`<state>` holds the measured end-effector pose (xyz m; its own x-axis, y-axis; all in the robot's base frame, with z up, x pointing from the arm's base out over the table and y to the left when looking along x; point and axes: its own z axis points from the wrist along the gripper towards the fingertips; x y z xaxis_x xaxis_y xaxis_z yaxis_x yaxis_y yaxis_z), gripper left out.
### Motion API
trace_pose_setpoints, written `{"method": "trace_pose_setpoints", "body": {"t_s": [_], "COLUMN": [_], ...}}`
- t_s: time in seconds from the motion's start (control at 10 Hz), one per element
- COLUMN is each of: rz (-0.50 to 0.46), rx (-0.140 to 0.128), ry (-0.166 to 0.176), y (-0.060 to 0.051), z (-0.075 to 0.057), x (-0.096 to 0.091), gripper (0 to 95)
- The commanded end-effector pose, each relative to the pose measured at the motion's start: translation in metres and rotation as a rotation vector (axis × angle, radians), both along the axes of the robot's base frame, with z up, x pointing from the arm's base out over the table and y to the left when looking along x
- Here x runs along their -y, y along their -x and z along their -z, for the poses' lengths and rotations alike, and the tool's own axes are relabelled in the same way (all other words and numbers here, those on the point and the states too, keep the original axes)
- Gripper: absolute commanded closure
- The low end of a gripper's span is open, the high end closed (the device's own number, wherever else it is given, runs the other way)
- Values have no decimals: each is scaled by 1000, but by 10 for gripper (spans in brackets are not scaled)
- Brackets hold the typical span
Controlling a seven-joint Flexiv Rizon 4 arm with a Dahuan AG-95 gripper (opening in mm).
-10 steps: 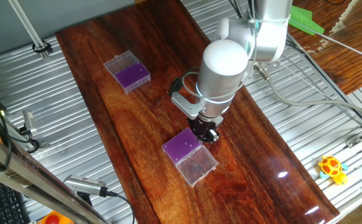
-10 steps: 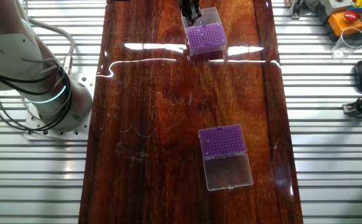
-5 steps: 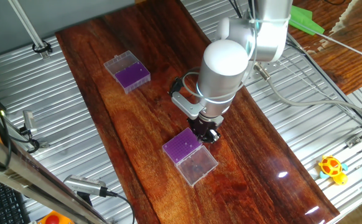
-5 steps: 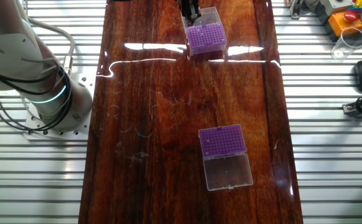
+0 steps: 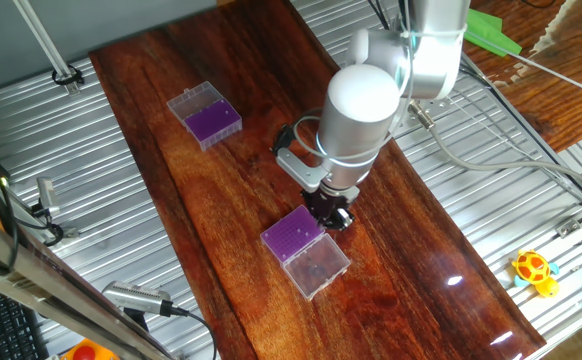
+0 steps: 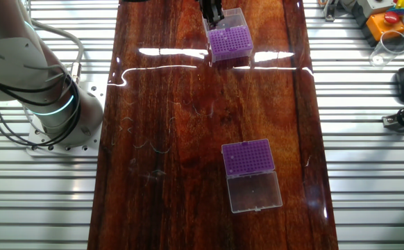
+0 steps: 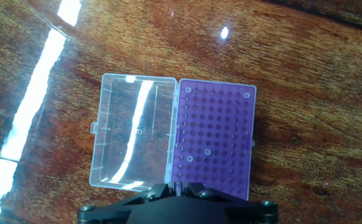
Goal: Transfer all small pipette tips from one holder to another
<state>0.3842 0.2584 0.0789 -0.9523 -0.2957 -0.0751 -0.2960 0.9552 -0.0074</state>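
Observation:
A holder with a purple rack (image 7: 215, 140) and an open clear lid (image 7: 134, 138) lies right under my gripper (image 7: 180, 189). The jaws stand together at the rack's near edge; nothing shows between them. Most holes look empty; a small pale tip (image 7: 206, 151) sits near the rack's middle. In one fixed view the gripper (image 5: 331, 212) hangs at this holder's (image 5: 293, 237) right edge. In the other fixed view it (image 6: 212, 10) is at the holder's (image 6: 228, 40) left corner. The second holder (image 5: 206, 115) lies apart, lid open (image 6: 255, 191), rack purple (image 6: 248, 157).
The dark wooden board (image 5: 221, 190) lies on ribbed metal table tops (image 6: 368, 139). The arm's base (image 6: 56, 111) stands left of the board. A clear beaker (image 6: 391, 46) and an orange button box (image 6: 389, 17) sit at the far right. A yellow toy (image 5: 534, 270) lies off the board.

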Motion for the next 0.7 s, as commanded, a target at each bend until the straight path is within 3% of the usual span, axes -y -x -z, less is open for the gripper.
{"method": "trace_pose_setpoints", "body": {"t_s": [0.1,0.7], "rz": [-1,-4], "rx": [2,8], "ry": [1,2], "y": [0,-1], "z": [0,6], "x": [0,-1], "gripper": [950,950]}}
